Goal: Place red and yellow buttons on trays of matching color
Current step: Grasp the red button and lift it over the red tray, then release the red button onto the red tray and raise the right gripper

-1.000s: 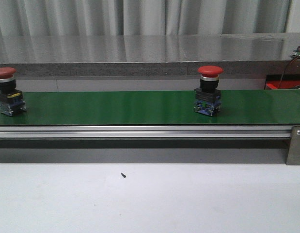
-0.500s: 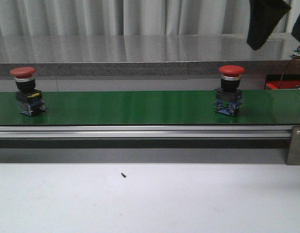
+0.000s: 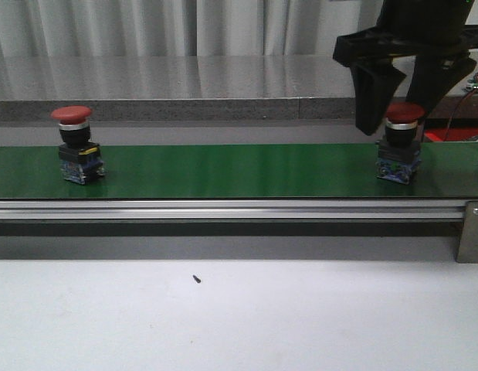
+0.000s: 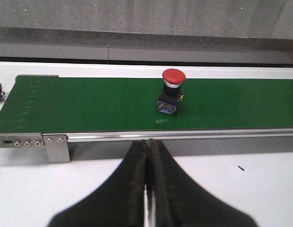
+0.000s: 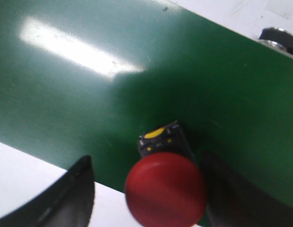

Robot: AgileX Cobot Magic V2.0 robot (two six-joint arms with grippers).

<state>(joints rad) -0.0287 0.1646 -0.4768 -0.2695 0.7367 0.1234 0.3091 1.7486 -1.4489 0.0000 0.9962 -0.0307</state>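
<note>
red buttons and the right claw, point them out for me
left red button [image 3: 72,114], front view, on its red cap
right red button [image 3: 404,113], front view, on its red cap
right claw [image 3: 403,89], front view, between its fingertips

Two buttons stand upright on a conveyor belt [image 3: 223,171] behind the table [image 3: 239,317]: one button [image 3: 78,145] toward its left end, the other button [image 3: 401,143] near its right end.

light: even, bright | glare: streak on belt [image 5: 84,45] | blur: red button [image 5: 166,188] & fingers [image 5: 77,189], right wrist
</note>
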